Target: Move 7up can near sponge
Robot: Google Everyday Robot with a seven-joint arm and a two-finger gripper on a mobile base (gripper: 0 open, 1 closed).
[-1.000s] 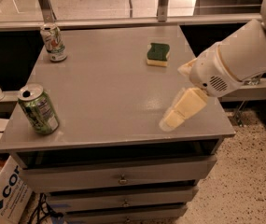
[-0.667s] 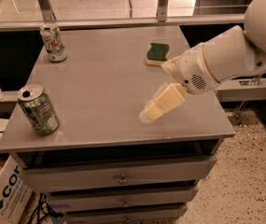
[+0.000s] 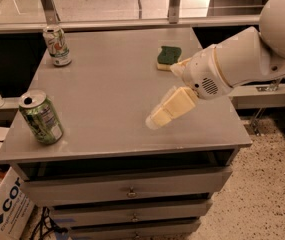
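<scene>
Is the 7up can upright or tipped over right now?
Upright: the 7up can stands on its base at the far-left corner of the table, top rim up. The gripper hovers mid-table, apart from it.

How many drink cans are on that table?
2: the 7up can at the back left corner, and a green can at the front left edge. The gripper hovers over the table, front right, away from both.
</scene>
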